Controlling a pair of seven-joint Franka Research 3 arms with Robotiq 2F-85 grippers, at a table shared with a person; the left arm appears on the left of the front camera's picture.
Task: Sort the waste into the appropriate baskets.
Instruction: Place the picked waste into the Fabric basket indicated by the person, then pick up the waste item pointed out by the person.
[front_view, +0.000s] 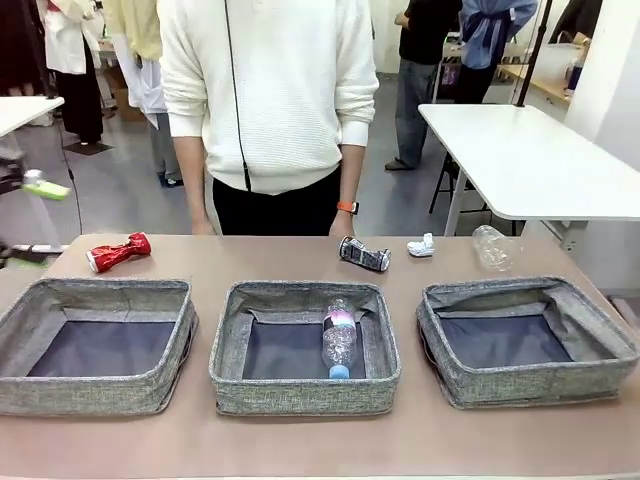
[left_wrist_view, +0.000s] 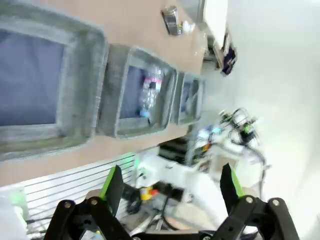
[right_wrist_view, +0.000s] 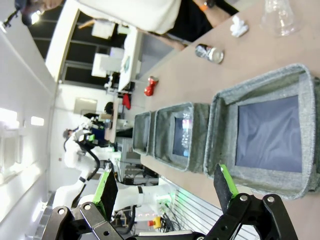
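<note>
Lying in the middle basket (front_view: 304, 392), the clear bottle (front_view: 339, 335) rests on the dark bottom toward that bin's right wall, its blue cap pointing at the near rim. The left basket (front_view: 90, 398) and the right basket (front_view: 530, 385) flank the middle basket, each just beside it with a strip of table (front_view: 300, 440) between.

Beyond the middle basket's far right corner lies the black-silver can (front_view: 364, 254). The tissue wad (front_view: 422, 245) is farther right, and the crumpled clear plastic (front_view: 493, 247) farther right again. The red can (front_view: 118, 252) lies well off to the far left of it. A person (front_view: 270, 100) stands behind the middle basket at the far edge.

The left gripper (left_wrist_view: 170, 169) hangs high at the far left, out past the left basket, fingers spread wide with nothing between them. The right gripper (right_wrist_view: 165, 171) is likewise spread wide and holds nothing.
</note>
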